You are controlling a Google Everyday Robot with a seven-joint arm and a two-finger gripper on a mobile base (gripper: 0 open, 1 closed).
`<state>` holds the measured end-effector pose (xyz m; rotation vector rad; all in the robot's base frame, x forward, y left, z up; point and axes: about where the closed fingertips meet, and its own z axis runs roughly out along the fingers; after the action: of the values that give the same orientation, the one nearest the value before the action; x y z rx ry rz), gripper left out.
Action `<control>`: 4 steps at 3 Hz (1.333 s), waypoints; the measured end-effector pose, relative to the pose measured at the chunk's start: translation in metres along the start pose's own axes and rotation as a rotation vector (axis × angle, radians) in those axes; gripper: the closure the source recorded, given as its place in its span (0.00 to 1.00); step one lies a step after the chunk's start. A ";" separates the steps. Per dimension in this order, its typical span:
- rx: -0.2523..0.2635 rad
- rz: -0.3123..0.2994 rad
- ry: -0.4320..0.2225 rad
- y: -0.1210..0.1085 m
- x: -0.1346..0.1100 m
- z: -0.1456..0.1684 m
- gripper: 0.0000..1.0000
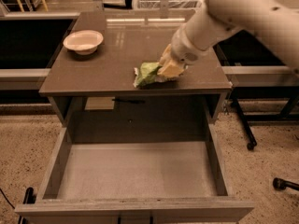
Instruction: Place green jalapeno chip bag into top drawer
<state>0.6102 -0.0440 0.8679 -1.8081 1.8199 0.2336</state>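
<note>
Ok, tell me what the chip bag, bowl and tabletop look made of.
The green jalapeno chip bag looks like thin creased foil film; the gripper is at its right end. The bowl: pale, matte, perhaps plastic or paper. The tabletop: smooth brown laminate, probably, mirroring light.

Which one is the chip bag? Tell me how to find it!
Look at the brown table above the open drawer. Near its front edge, right at the robot's gripper, lies the chip bag. It is crumpled and bright green, unlike the pale round bowl at the back left.
</note>
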 end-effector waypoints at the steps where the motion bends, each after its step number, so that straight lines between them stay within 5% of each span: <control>1: 0.007 -0.077 -0.145 0.038 -0.016 -0.074 1.00; 2: -0.045 -0.078 -0.141 0.089 -0.005 -0.114 1.00; 3: -0.109 -0.008 -0.058 0.132 0.008 -0.118 1.00; 4: -0.117 -0.001 -0.050 0.136 0.008 -0.116 1.00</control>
<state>0.4492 -0.0981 0.9247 -1.8648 1.8040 0.3895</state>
